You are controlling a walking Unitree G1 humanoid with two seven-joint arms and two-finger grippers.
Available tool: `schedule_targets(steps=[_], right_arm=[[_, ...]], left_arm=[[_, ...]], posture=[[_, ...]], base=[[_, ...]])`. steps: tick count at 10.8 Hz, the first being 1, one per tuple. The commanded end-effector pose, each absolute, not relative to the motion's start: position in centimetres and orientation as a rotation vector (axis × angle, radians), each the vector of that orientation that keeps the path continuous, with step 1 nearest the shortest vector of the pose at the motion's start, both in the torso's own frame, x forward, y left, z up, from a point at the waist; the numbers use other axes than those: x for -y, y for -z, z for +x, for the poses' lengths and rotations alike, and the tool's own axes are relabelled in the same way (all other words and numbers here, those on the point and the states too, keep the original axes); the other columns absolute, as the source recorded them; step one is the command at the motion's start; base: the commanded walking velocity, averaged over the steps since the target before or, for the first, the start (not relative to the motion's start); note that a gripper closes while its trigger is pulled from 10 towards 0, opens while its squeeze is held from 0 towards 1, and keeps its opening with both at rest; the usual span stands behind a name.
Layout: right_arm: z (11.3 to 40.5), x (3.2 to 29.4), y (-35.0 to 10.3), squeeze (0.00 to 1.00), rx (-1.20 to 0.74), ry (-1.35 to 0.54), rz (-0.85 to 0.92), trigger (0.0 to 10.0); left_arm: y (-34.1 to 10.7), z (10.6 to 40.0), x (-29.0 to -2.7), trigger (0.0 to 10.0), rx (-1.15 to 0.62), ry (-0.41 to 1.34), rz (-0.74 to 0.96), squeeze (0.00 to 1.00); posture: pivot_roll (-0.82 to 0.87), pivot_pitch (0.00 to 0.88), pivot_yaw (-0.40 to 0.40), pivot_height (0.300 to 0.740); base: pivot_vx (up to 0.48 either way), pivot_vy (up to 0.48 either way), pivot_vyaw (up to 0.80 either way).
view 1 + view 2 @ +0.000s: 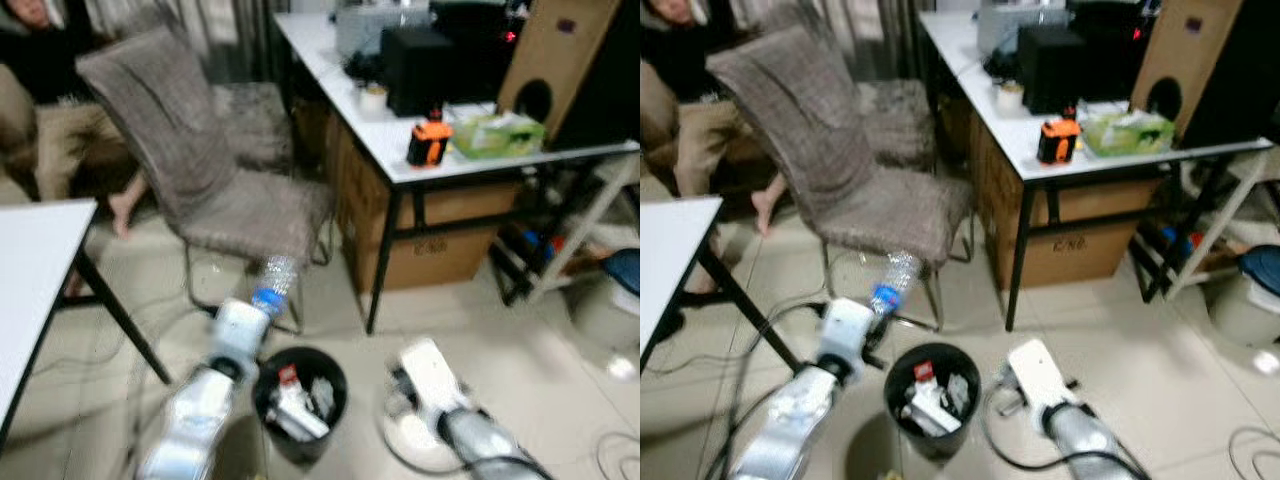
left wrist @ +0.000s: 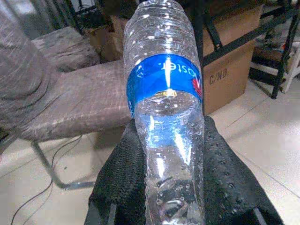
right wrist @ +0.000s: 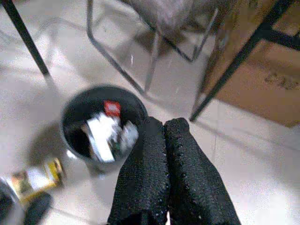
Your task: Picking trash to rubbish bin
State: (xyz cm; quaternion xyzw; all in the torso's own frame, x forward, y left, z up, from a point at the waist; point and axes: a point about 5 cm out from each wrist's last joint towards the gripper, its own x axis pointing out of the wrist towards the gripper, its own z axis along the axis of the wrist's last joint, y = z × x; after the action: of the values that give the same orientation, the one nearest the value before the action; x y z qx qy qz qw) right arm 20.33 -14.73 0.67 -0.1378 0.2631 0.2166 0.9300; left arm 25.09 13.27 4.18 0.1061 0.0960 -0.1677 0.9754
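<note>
Bottle (image 2: 165,103): one, clear plastic with a blue label band, crinkled, pinched between the two black fingers (image 2: 123,183) of the left gripper (image 1: 262,305) and raised just above and beside the rubbish bin (image 1: 338,385). Bin: one, black, round, standing on the tiled floor (image 1: 480,330) with white paper and a red scrap inside. Right gripper (image 3: 165,129), fingers pressed together and holding nothing, hovers near the bin rim. Two grey chairs stand behind; one flattened can (image 3: 35,178) lies beside the bin.
</note>
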Motion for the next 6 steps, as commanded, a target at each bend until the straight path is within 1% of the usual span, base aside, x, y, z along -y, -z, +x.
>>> schedule_targets(steps=[1, 3, 4, 5, 6], right_arm=[[20.5, 14.1, -0.9, 0.0, -0.523, -0.468, -0.288, 10.0], [20.2, 14.5, -0.7, 0.0, -0.532, -0.462, -0.313, 10.0], [20.0, 14.6, -0.7, 0.0, -0.532, -0.467, -0.304, 10.0], [19.5, 14.7, -1.1, 0.0, -0.522, -0.482, -0.302, 10.0], [19.3, 14.8, -1.3, 0.0, -0.51, -0.48, -0.269, 10.0]], left_arm=[[-4.2, 25.5, -13.9, 10.0, -0.191, 0.329, 0.239, 0.0], [-3.9, 26.6, -13.0, 10.0, -0.199, 0.374, 0.256, 0.0], [-2.9, 27.4, -12.0, 10.0, -0.253, 0.403, 0.263, 0.0], [-2.3, 28.1, -10.4, 10.0, -0.302, 0.493, 0.32, 0.0], [-1.5, 28.3, -9.7, 10.0, -0.36, 0.557, 0.367, 0.0]], posture=[[-0.06, 0.0, -0.005, 0.74], [-0.07, 0.0, 0.003, 0.74], [-0.08, 0.0, 0.005, 0.74], [-0.09, 0.0, 0.009, 0.74], [-0.09, 0.0, 0.014, 0.74]], base=[[0.304, 0.0, 0.0], [0.304, 0.0, 0.0], [0.0, 0.0, 0.0], [0.0, 0.0, 0.0], [0.0, 0.0, 0.0]])
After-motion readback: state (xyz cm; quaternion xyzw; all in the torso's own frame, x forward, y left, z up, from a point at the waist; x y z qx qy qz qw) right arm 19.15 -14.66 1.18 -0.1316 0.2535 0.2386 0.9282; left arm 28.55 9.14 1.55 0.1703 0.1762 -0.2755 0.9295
